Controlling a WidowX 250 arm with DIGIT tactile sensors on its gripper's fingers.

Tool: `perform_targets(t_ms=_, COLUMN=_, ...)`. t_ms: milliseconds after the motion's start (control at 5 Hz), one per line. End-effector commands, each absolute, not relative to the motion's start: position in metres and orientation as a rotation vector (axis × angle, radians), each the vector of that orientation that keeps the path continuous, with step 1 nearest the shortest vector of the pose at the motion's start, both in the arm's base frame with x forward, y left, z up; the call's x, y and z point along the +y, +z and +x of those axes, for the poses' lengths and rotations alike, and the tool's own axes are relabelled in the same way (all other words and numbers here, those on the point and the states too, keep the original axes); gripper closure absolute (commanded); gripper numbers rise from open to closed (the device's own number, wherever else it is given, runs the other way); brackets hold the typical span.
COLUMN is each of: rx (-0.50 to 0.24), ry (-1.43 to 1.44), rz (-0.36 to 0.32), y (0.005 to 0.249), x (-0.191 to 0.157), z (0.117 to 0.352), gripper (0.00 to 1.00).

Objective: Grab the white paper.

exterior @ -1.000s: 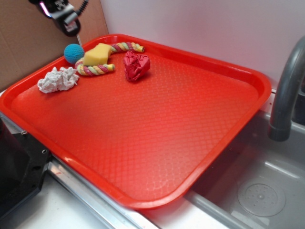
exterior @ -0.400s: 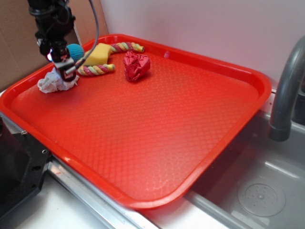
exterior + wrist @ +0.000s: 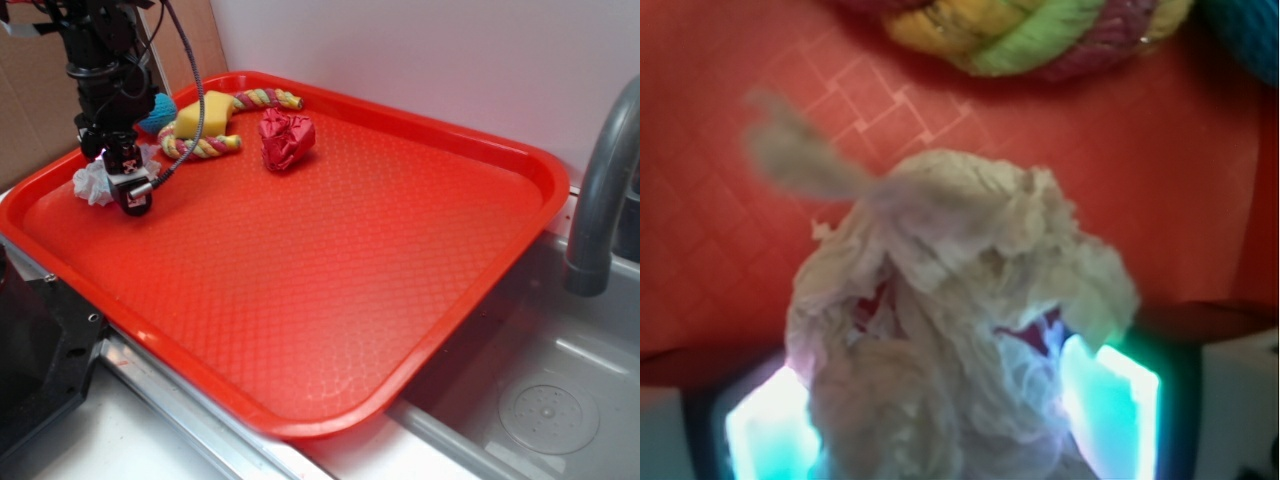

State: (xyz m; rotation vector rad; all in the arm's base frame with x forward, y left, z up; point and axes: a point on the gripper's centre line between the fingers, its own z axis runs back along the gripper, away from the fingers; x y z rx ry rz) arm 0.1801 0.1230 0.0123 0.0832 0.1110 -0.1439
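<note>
The white paper (image 3: 93, 184) is a crumpled wad near the far left corner of the red tray (image 3: 330, 270). My gripper (image 3: 128, 190) is lowered onto it, open, with one finger on each side. In the wrist view the paper (image 3: 960, 330) fills the gap between my two lit fingers (image 3: 1110, 400), which sit against its sides; my gripper (image 3: 940, 420) is down at tray level. The arm hides part of the wad in the exterior view.
Just behind the paper lie a striped rope toy (image 3: 200, 146), a blue ball (image 3: 160, 112), a yellow sponge wedge (image 3: 205, 112) and a red paper wad (image 3: 286, 137). The rope (image 3: 1030, 35) is close ahead in the wrist view. A faucet (image 3: 600, 190) and sink (image 3: 550, 400) stand right of the tray.
The gripper came down from above the tray's far left corner and moved forward onto the white paper, now straddling it. The paper has shifted slightly left.
</note>
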Motion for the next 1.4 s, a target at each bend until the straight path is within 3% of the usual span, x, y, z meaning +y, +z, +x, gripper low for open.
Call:
perform_targets(t_ms=0, rx=0.12, ry=-0.097, rz=0.101, y=0.007, x=0.117, z=0.172, gripper=1.0)
perform_targets(t_ms=400, rx=0.105, ry=-0.101, rz=0.111, y=0.012, x=0.116, z=0.17, gripper=1.0)
perform_targets(t_ms=600, rx=0.042, ry=-0.102, rz=0.092, y=0.035, x=0.106, z=0.174, gripper=1.0)
perform_targets(t_ms=800, rx=-0.094, ry=-0.174, rz=0.054, y=0.085, x=0.063, z=0.186, gripper=1.0)
perform_targets(t_ms=1200, rx=-0.2, ry=-0.128, rz=0.015, y=0.188, x=-0.016, z=0.196, gripper=1.0)
